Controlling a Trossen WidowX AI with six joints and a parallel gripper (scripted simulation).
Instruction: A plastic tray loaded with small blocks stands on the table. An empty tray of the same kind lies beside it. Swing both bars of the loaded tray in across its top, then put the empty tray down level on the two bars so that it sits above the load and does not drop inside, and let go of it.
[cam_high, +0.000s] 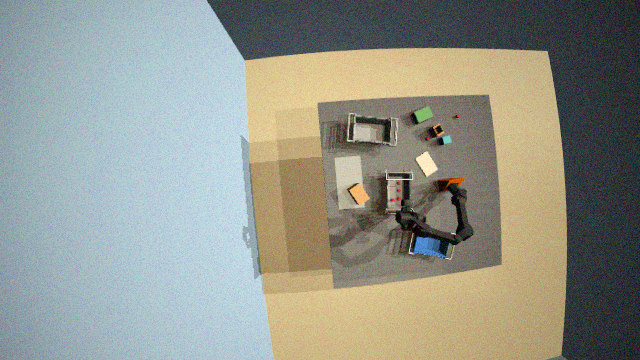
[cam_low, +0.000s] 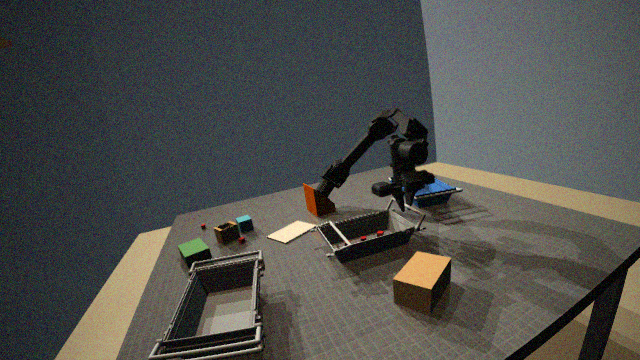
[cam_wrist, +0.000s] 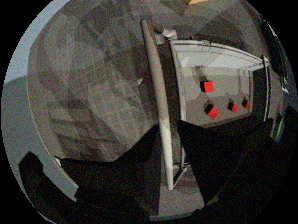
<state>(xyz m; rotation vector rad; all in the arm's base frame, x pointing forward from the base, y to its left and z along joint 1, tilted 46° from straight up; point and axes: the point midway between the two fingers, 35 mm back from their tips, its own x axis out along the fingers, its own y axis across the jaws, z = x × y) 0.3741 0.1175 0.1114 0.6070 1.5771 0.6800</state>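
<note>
The loaded tray (cam_high: 388, 192) (cam_low: 381, 245) (cam_wrist: 200, 57) stands mid-table, with small red blocks (cam_high: 399, 190) (cam_low: 380, 233) (cam_wrist: 208, 86) inside. Its swung-in bar (cam_high: 399, 179) (cam_low: 340, 233) lies across the top near one end. Its other bar (cam_low: 416, 211) (cam_wrist: 159, 85) is tilted up at the opposite end. My gripper (cam_high: 407, 206) (cam_low: 404, 204) (cam_wrist: 168, 127) is slightly open at that end; the tilted bar runs through the narrow gap between the fingertips in the wrist view. An empty blue tray (cam_high: 430, 245) (cam_low: 434, 201) of similar size stands beyond the arm.
A larger empty grey tray (cam_high: 365, 131) (cam_low: 230, 317) stands apart. An orange block (cam_high: 359, 194) (cam_low: 422, 280) stands beside the loaded tray. A cream plate (cam_high: 426, 164) (cam_low: 291, 232), green block (cam_high: 422, 114) (cam_low: 195, 248), teal block (cam_high: 446, 140) (cam_low: 244, 223) and small brown box (cam_low: 226, 232) also lie about.
</note>
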